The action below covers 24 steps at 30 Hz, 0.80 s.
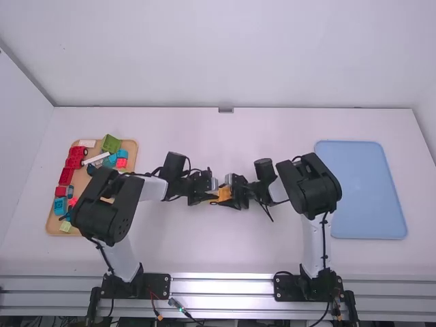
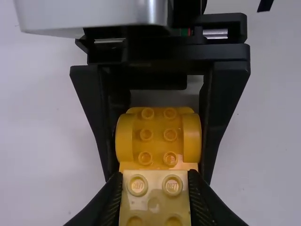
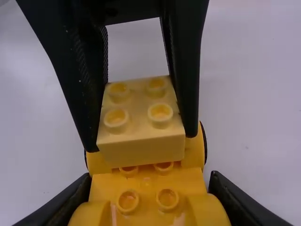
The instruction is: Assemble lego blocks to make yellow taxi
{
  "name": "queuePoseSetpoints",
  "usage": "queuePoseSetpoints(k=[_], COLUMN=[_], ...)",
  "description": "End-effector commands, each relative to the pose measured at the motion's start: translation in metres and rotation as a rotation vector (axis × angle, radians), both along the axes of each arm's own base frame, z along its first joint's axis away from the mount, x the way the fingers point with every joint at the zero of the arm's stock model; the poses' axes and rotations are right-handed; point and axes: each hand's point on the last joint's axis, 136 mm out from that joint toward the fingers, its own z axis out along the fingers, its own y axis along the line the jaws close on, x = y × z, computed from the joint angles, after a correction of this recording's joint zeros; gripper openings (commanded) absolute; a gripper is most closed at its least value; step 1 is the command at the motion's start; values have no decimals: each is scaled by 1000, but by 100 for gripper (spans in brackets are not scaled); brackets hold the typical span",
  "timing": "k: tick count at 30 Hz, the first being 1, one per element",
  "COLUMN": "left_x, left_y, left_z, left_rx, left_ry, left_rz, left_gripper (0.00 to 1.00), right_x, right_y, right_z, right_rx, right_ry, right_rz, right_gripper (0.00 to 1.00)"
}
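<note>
pale yellow four-stud block (image 2: 154,200), pinched by the left gripper (image 2: 154,181), sits over the orange-yellow car base (image 2: 158,146), which the right gripper (image 3: 149,181) clamps at table (image 1: 197,245) level; whether they touch is unclear. joining them seems the step in hand: next, line up the studs (image 2: 146,134) and press down.

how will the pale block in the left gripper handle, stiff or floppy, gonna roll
The pale block looks like moulded plastic, so probably stiff and light. Its boxy, flat-sided shape suggests it would hardly roll if pushed.
</note>
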Motion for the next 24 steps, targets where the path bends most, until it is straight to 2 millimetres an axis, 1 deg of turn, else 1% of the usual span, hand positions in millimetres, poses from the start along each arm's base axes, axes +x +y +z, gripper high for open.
queuePoseSetpoints(k=[1, 4, 14, 15, 21, 24], left_x=[-10, -12, -12, -11, -11, -11], left_y=[-6, -7, -7, -6, -5, -5], left_z=[7, 6, 6, 6, 6, 6], left_rx=[-31, -25, -26, -26, -29, -30], left_ry=[0, 0, 0, 1, 2, 1], left_rz=[-36, -39, -39, -37, -35, -36], left_gripper=[8, 10, 12, 16, 26, 33], right_x=[-3, -3, -3, -3, -3, -3], right_y=[-7, -7, -7, -7, -7, -7], right_z=[-18, -18, -18, -18, -18, -18], right_rx=[-52, -51, -51, -51, -52, -52], right_ry=[57, 57, 57, 57, 58, 58], right_rz=[-40, -40, -40, -40, -41, -40], right_gripper=[53, 53, 53, 53, 53, 53])
